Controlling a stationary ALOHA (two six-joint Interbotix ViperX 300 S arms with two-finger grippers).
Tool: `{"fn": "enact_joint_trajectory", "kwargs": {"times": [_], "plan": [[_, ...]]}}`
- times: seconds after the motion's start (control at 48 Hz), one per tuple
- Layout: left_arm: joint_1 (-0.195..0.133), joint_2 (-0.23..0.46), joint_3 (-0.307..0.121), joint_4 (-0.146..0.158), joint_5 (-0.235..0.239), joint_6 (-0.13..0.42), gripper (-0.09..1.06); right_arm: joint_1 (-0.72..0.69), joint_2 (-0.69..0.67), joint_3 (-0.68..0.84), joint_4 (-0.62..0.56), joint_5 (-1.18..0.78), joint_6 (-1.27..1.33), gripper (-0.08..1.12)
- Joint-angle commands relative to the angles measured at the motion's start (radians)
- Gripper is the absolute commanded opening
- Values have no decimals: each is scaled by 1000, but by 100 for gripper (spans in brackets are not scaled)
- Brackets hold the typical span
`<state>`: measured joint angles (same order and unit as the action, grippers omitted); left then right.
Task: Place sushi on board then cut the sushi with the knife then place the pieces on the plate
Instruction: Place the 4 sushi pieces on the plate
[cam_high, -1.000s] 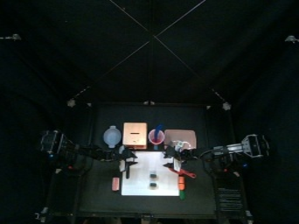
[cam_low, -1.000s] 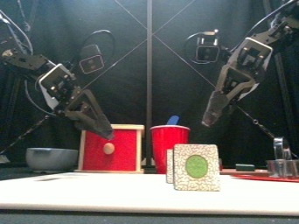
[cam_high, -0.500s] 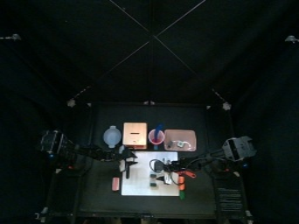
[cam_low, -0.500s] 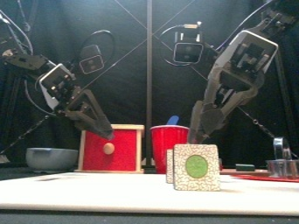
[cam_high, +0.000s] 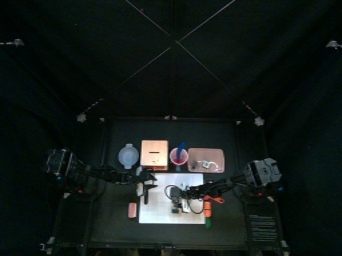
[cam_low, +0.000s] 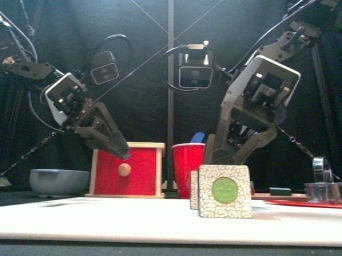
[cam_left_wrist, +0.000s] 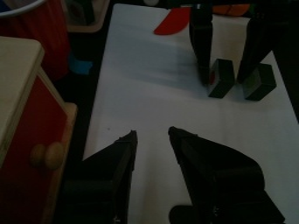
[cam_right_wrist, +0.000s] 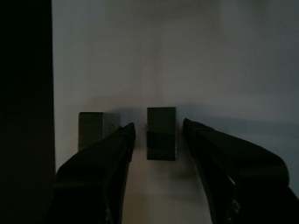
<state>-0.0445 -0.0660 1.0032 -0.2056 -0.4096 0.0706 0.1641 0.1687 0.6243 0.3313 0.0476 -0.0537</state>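
Right gripper (cam_right_wrist: 156, 125), jaws apart, around a sushi piece (cam_right_wrist: 162, 145), contact unclear; left gripper (cam_left_wrist: 152, 134) also spread

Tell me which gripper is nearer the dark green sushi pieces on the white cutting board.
Right. The right gripper is open around one of the sushi pieces; the left gripper hovers off to their left.
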Motion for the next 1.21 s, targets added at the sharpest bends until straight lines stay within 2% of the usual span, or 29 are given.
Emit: {"fn": "enact_joint_trajectory", "kwargs": {"times": [0.021, 0.188, 0.354, 0.5, 0.812, 0.979, 1.208], "plan": [[2, -5, -15, 0, -3, 2, 76, -23, -32, -20, 5, -3, 0, 73], [2, -3, -15, 0, -5, 3, 76, -58, -60, 2, 5, 3, 2, 61], [2, -3, -12, 2, -5, 3, 76, -115, -138, 64, 8, 51, 2, 61], [2, -3, -12, 0, -5, 2, 76, -176, -262, 137, 11, 89, 2, 61], [3, 2, -14, -2, -5, 2, 76, -443, -520, 328, 2, 190, 2, 61], [5, 8, -17, 0, -5, 2, 76, -594, -589, 408, -38, 247, 0, 61], [3, 11, -21, 0, -3, -2, 76, -716, -652, 495, -86, 321, 2, 61]]}}
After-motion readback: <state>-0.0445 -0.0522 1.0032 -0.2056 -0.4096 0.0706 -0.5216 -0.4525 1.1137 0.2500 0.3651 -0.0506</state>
